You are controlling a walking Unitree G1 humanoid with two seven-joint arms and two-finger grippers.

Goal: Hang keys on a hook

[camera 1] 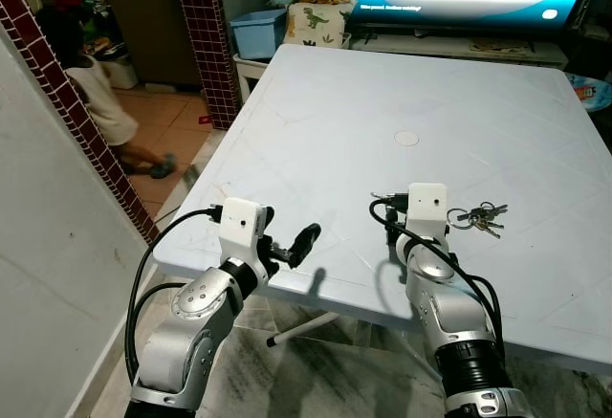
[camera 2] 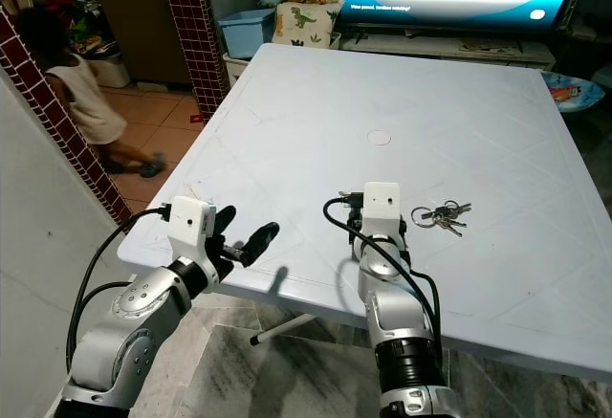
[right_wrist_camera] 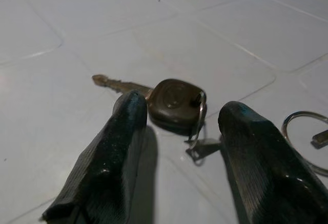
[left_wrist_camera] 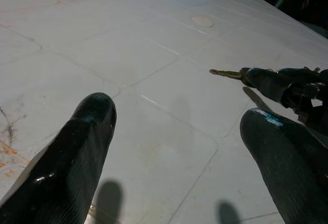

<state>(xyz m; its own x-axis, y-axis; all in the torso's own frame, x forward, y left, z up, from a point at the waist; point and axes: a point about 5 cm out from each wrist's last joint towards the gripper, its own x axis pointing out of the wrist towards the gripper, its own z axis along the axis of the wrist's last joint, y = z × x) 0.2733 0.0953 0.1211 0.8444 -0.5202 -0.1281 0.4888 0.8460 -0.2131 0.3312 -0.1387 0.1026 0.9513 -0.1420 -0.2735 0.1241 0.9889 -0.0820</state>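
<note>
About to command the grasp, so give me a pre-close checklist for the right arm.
1. Right end effector open: ok.
2. Black key head between its fingers: ok, lying flat on the white table.
3. Rest of the key bunch clear of the fingers: ok, it trails off to the right.
4. Left end effector out of the way: ok, open at the table's near edge.
5. Hook located: cannot tell.

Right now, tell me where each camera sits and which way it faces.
Left eye: on the head, looking down at the white table; both arms show.
Right eye: beside it, same scene; the keys lie by the right gripper.
Left wrist: along the open left gripper, across the table.
Right wrist: along its open fingers at a black-headed key.
Both wrist views share that key.
</note>
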